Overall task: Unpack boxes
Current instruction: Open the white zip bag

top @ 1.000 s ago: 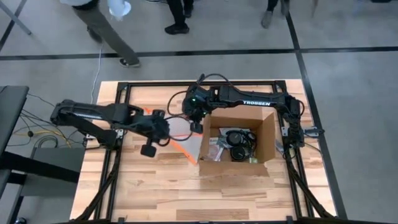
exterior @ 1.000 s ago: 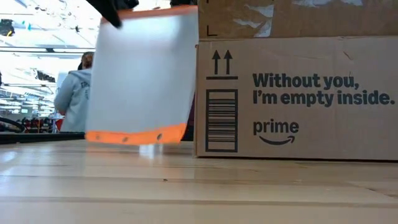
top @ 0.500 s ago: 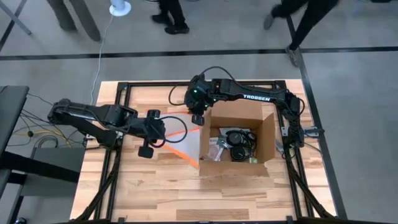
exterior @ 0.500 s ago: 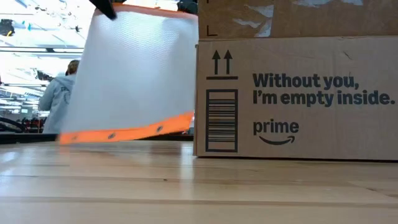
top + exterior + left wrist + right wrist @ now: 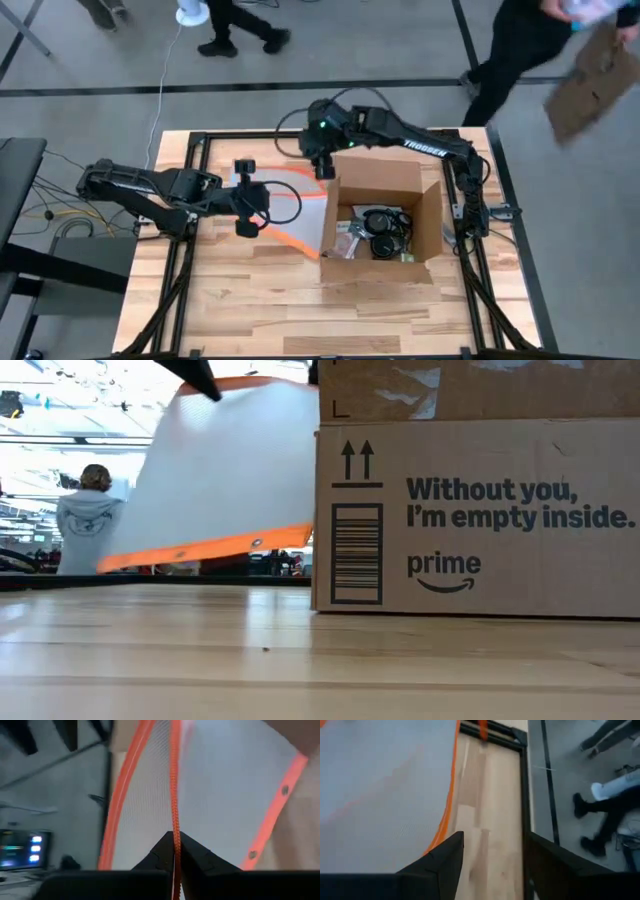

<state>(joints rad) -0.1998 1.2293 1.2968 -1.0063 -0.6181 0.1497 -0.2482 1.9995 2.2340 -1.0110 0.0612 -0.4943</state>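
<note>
Beside the open box [image 5: 380, 220], the left gripper [image 5: 247, 197] pinches the orange-edged pouch [image 5: 290, 210] clear of it, likely for setting aside, while the right gripper [image 5: 322, 166] hovers spread nearby.

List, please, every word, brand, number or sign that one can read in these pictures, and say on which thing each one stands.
"Without you, I'm empty inside." on the side of the cardboard box, low view.
"prime", with a curved arrow under it, on the same side.
Two upward arrows above a barcode on that side; the barcode's digits cannot be read.
"TROSSEN" on the right arm, high view, small but legible.
Screen in the left wrist view: too blurred to read.
</note>
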